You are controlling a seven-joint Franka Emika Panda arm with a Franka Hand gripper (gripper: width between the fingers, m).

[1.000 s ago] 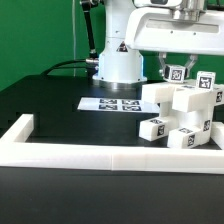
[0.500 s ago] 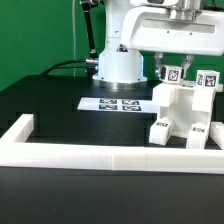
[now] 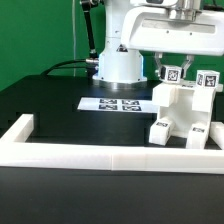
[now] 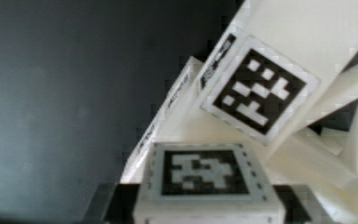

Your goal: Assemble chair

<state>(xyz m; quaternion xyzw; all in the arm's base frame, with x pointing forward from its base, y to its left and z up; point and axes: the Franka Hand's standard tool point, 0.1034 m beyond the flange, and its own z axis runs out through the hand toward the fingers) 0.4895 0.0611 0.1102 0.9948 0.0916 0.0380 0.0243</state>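
Evidently the chair (image 3: 184, 112) had just been reoriented. A second ago it showed as a jumble of stepped blocks, with tagged cube ends facing the camera at several heights. Half a second ago, and at this moment, it presented a broad flat white face with two short legs planted on the black table (image 3: 50, 100), a dark arch between them. From half a second ago to now I noted no further shift, so the piece seemed to have settled.

It sat on the exterior view's right, just behind the long white border rail (image 3: 100, 152) and beside the marker board (image 3: 115, 103), which lay flat in front of the robot base (image 3: 119, 62).

The gripper (image 3: 172, 70) hung directly over the chair's top, at a tagged block (image 3: 176, 72). From the wrist camera I saw a tagged cube (image 4: 199, 172) between the fingers and a larger tagged face (image 4: 261, 85) slanting beyond it. The jaws were clenched on that block, with a fingertip on either side of the white plastic.

My reading: the turn exposed a new face for the next part, and the assembly looked well along.
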